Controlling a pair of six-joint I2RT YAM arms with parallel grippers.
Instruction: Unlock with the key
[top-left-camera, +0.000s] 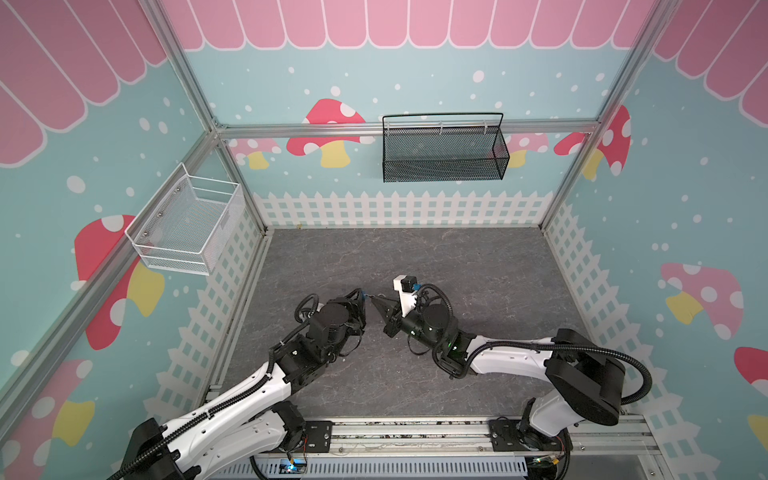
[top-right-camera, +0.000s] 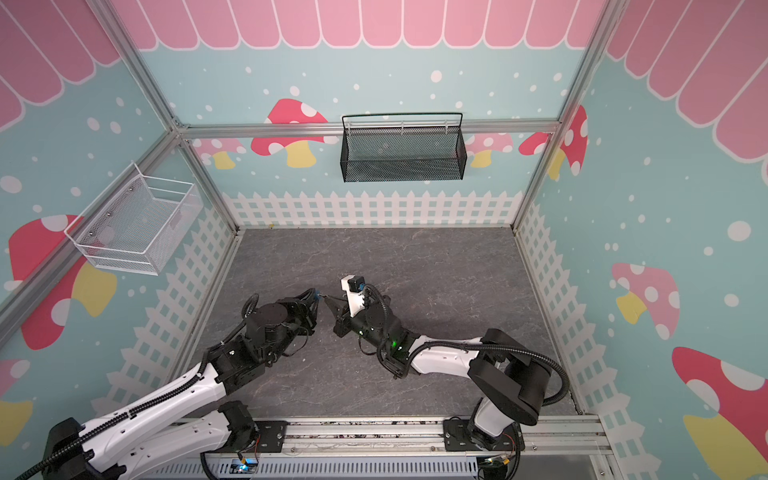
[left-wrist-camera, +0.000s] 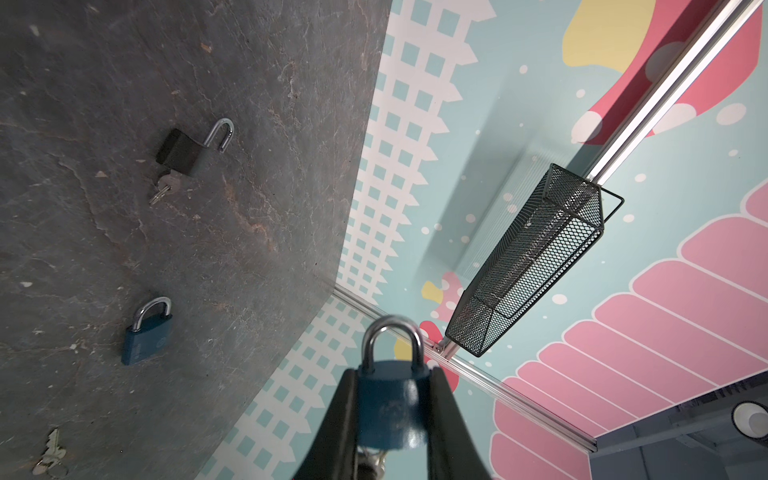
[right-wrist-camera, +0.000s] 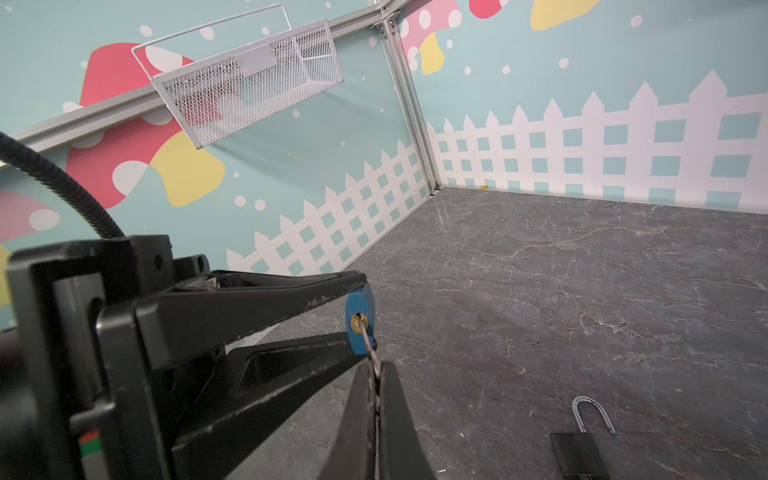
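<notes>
Gripping blue padlock (left-wrist-camera: 390, 411): left hand (left-wrist-camera: 392, 374) | right hand (right-wrist-camera: 376, 370) pinching key (right-wrist-camera: 371, 349) | grey marbled tabletop (right-wrist-camera: 582, 291)

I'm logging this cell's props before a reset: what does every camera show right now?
blue padlock: 1, blue, shackle closed, clamped in left gripper
key: 1, metal, tip in that padlock's keyhole
second padlock: 1, blue, shackle closed, on table
black padlock: 1, black, shackle open, on table
second key: 1, silvery, at black padlock's base
loose keys: count unclear, pale metal, on table
black basket: 1, black mesh, back wall rail
white basket: 1, white mesh, left wall
table: 1, grey
left gripper: 1, black, shut on blue padlock
right gripper: 1, black, shut on key
</notes>
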